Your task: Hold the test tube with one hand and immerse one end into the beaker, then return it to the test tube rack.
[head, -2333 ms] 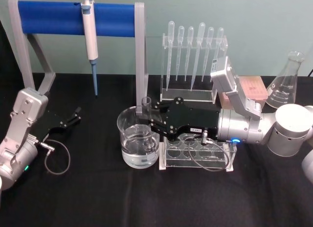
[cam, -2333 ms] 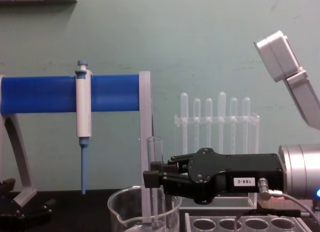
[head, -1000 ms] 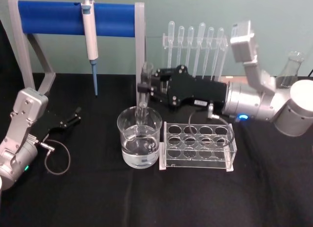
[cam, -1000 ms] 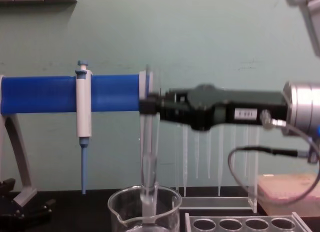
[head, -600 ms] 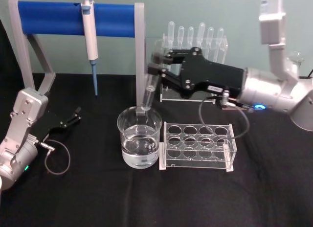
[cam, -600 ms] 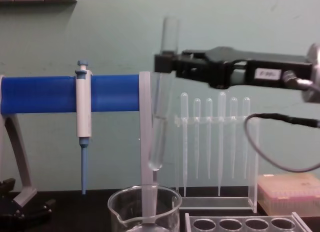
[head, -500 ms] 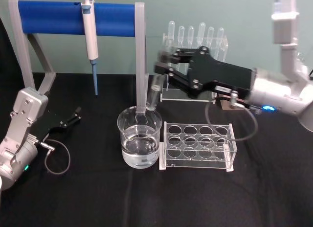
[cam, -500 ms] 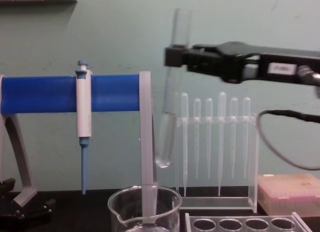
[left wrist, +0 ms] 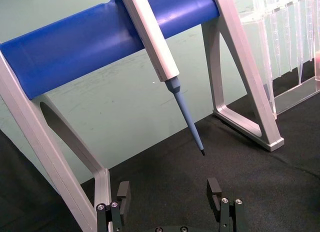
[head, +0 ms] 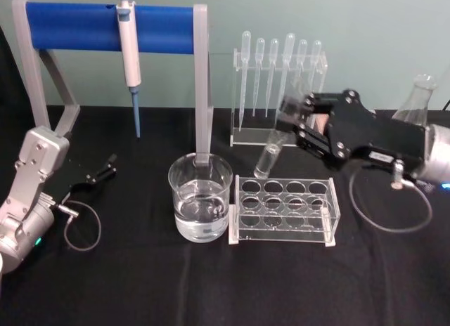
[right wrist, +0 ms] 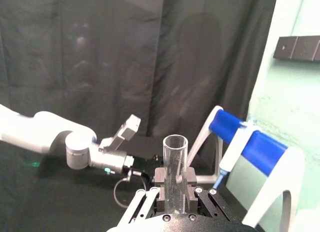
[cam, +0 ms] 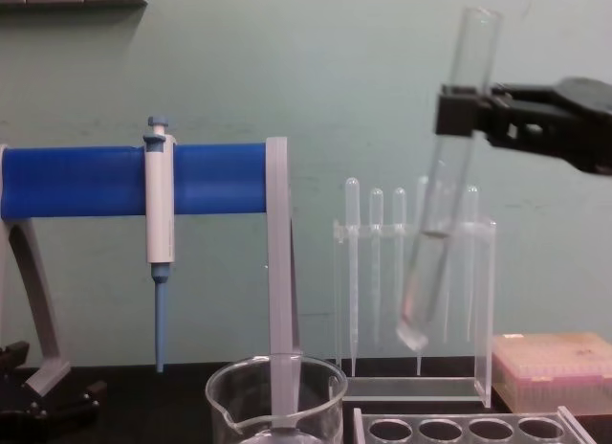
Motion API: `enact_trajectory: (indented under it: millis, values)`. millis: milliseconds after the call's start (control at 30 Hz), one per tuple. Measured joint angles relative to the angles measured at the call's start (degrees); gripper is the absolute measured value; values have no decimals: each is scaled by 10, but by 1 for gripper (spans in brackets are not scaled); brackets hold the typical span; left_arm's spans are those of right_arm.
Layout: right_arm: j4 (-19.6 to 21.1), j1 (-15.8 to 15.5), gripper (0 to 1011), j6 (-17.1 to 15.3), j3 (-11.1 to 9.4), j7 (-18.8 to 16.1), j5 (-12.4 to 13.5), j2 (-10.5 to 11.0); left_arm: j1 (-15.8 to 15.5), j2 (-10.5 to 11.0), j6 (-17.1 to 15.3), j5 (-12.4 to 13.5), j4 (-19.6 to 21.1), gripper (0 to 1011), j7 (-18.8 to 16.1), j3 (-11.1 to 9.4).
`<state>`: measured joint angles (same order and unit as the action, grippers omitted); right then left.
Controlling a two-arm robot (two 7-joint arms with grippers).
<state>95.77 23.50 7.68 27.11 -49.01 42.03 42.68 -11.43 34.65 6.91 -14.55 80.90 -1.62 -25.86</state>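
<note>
The test tube [head: 268, 157] is a clear glass tube hanging tilted in the air, its round bottom above the back of the clear plastic rack [head: 284, 230]. My right gripper [head: 294, 121] is shut on the tube's upper part, coming in from the right. From the chest, the test tube [cam: 435, 243] leans with its rim up and to the right, held by the right gripper [cam: 470, 114]. The beaker [head: 200, 197], with water in it, stands to the left of the rack, apart from the tube. My left gripper [head: 105, 168] rests open at the left.
A blue-barred stand [head: 105, 27] holding a white-and-blue pipette [head: 129, 52] rises behind the beaker. A holder of plastic droppers [head: 278, 73] stands behind the rack, with a pink box [cam: 555, 367] and a glass flask [head: 413, 115] at the right. A cable [head: 390, 206] loops under my right wrist.
My right gripper has lifted the test tube out of the beaker and carried it right, to above the rack. The tube now tilts. The left arm has not moved.
</note>
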Motion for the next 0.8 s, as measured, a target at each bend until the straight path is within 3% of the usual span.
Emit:
enact_trajectory:
  millis: [167,400,800]
  values:
    - [5,-25,241,12,-10,3,-5,14,0,0,0,0,0,1000,0,0]
    - [1,-45,241,24,-19,4,-13,17,0,0,0,0,0,1000,0,0]
    - [-51,-46,241,37,-14,2,-33,-10,0,0,0,0,0,1000,0,0]
